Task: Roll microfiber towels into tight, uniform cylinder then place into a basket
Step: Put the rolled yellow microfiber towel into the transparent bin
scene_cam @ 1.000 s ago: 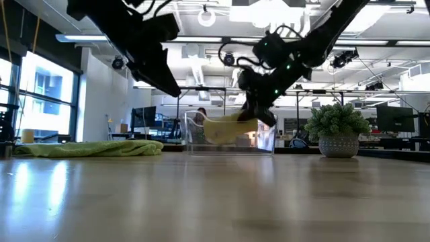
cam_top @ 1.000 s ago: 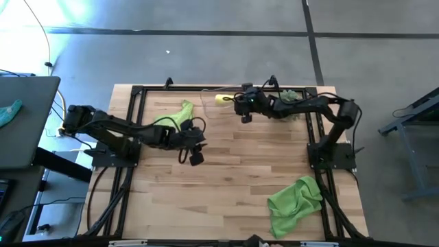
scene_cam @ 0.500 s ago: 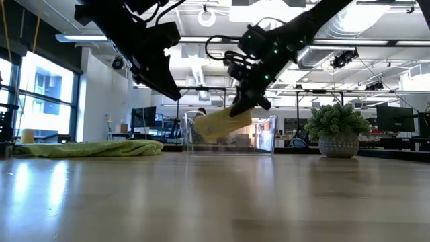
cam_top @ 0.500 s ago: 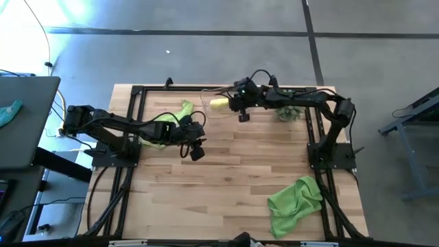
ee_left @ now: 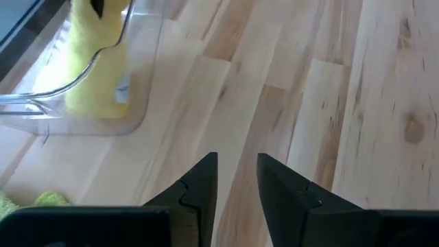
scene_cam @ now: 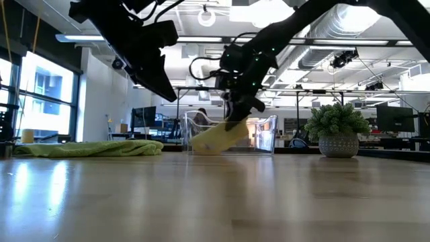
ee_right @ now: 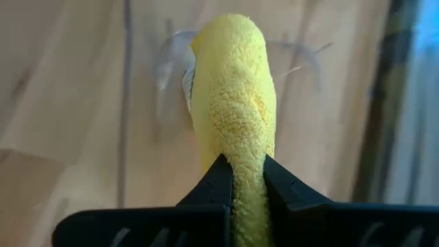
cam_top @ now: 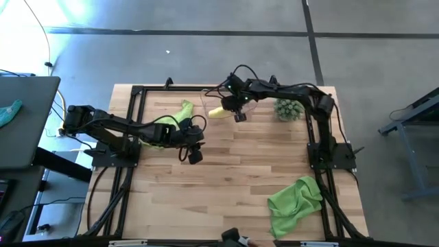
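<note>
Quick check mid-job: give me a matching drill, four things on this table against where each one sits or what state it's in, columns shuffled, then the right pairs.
Things:
1. rolled bright yellow microfiber towel
2. crumpled lime green microfiber towel
3. spiky green ball-shaped plant
4. left hand

Places or states:
A. near the table's front right edge
B. fingers apart, holding nothing
C. clamped in the right hand, at the clear plastic basket
D. at the back of the table, right of the basket

Pairs: 1-C, 2-A, 3-D, 4-B

A pale wood-plank tabletop [cam_top: 226, 171] stands on a grey concrete floor [cam_top: 206, 55] crossed by dark seams. Beyond it lies an open workshop — exposed ceiling ducts [scene_cam: 336, 30], strip lights, tall windows [scene_cam: 40, 101] and distant monitors [scene_cam: 393, 119].
</note>
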